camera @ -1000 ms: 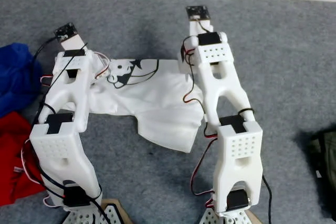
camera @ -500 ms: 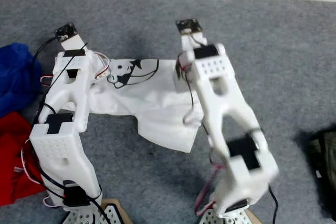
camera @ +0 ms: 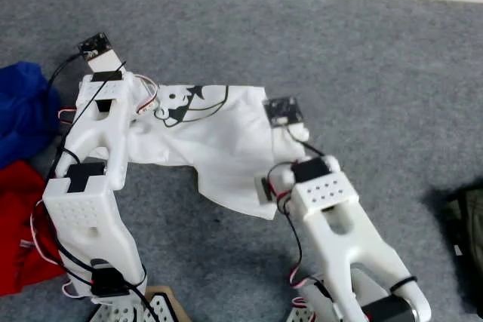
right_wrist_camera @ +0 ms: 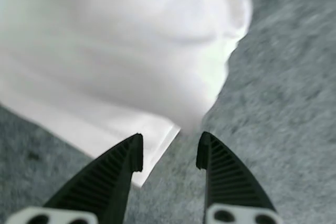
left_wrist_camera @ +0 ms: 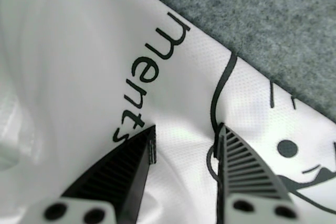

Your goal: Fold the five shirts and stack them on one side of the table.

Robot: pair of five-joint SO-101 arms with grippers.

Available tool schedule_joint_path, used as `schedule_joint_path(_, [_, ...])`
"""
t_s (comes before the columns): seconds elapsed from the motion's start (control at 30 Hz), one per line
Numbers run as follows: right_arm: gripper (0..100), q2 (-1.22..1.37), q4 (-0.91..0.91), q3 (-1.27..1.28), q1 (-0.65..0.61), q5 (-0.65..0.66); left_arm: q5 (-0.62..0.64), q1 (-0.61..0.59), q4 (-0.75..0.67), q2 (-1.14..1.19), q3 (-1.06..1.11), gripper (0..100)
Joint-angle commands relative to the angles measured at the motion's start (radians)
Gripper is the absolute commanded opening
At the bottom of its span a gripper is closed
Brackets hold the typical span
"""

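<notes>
A white shirt (camera: 219, 141) with black print lies crumpled on the grey carpet (camera: 377, 73) between the two arms. My left arm (camera: 102, 111) stands over the shirt's left part. In the left wrist view my left gripper (left_wrist_camera: 186, 135) is open, its tips resting against the printed fabric (left_wrist_camera: 79, 51) with a small crease between them. My right arm (camera: 324, 186) is drawn back over the shirt's right side. My right gripper (right_wrist_camera: 169, 145) is open above the shirt's edge (right_wrist_camera: 131, 66), with a fabric corner and bare carpet between the fingers.
A blue shirt (camera: 19, 111) and a red shirt (camera: 19, 216) lie bunched at the left edge of the table. A dark green garment (camera: 468, 224) sits at the right edge. Grey carpet stretches beyond the white shirt towards the far wall.
The right arm has pulled back from the shirt's far right corner towards its own base, now hanging over the near right side. The left arm and the shirt have stayed put.
</notes>
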Motion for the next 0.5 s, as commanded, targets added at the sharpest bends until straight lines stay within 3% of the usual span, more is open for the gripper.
schedule_joint_path(0.0, [18.0,-0.056,-0.033,0.030,-0.039,-0.009,0.006,-0.013,-0.003,-0.002,-0.021,21])
schedule_joint_path(0.23, [18.0,-0.050,-0.036,0.091,-0.071,-0.002,0.006,-0.013,-0.003,-0.001,-0.021,21])
schedule_joint_path(0.47, [18.0,-0.061,-0.035,0.186,-0.128,0.110,0.006,-0.012,-0.003,0.001,-0.021,21])
